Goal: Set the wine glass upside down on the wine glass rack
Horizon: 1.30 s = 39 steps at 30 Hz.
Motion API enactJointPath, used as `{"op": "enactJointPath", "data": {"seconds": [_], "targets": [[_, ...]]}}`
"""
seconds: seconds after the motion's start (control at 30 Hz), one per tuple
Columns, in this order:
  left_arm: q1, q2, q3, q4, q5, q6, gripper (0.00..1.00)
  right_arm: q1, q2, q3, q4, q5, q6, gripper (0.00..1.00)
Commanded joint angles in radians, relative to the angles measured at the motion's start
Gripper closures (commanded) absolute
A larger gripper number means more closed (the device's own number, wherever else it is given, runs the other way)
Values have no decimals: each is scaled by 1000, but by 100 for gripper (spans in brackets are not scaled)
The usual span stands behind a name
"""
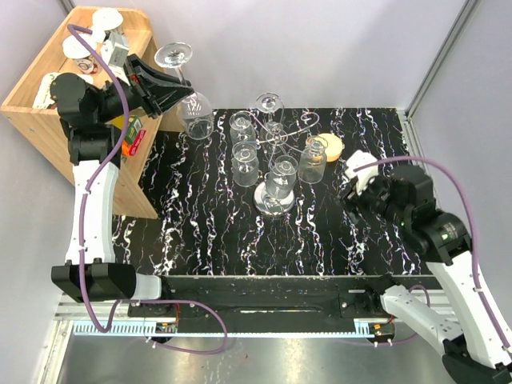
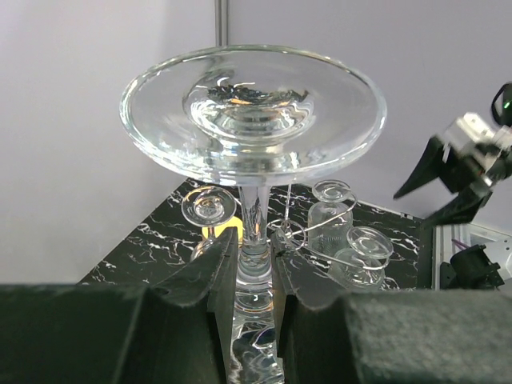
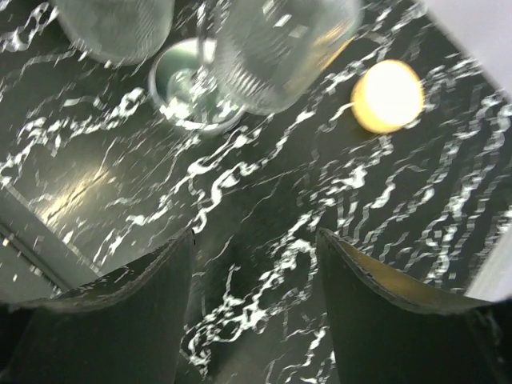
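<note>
My left gripper (image 1: 178,86) is shut on the stem of a clear wine glass (image 1: 196,116), held in the air over the table's back left corner. The round foot (image 1: 174,54) points up and the bowl sits below the fingers. In the left wrist view the foot (image 2: 252,112) fills the top and the gripper (image 2: 254,250) pinches the stem. The wine glass rack (image 1: 278,138), chrome wire on a mirror disc base (image 1: 274,200), stands mid-table to the right with several glasses hanging upside down. My right gripper (image 1: 352,190) hovers open right of the rack, nothing between its fingers (image 3: 144,288).
A wooden shelf unit (image 1: 48,100) with small items stands at the left, close behind the left arm. A yellow disc (image 1: 330,146) lies at the back right of the rack, also the yellow disc (image 3: 388,96) in the right wrist view. Grey walls close the back.
</note>
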Motion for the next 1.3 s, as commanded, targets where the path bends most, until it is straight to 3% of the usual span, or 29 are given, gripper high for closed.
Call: {"op": "enactJointPath", "data": {"seconds": [0.0,0.13,0.37,0.5,0.67,0.9,1.07,1.27], "targets": [[6,-45,-1,45,1,16,100,-8,-101,-165,113,-172,-2,33],[6,-49,-3,44,1,3,100,-8,-160,-328,264,-268,52,33],[7,-55,-11,25,26,19,100,-8,-204,-640,509,-289,-129,32],[6,-67,-47,44,39,31,100,-8,-115,-677,694,-280,-28,31],[6,-64,-96,123,61,-13,100,-8,-36,-783,1118,-316,204,29],[7,-49,-110,223,87,-87,100,-8,49,-709,1069,-219,212,29],[7,-18,-52,200,99,-87,100,-8,23,-551,843,-231,187,31],[9,1,-38,209,96,-92,100,-6,-54,-387,567,-93,146,32]]}}
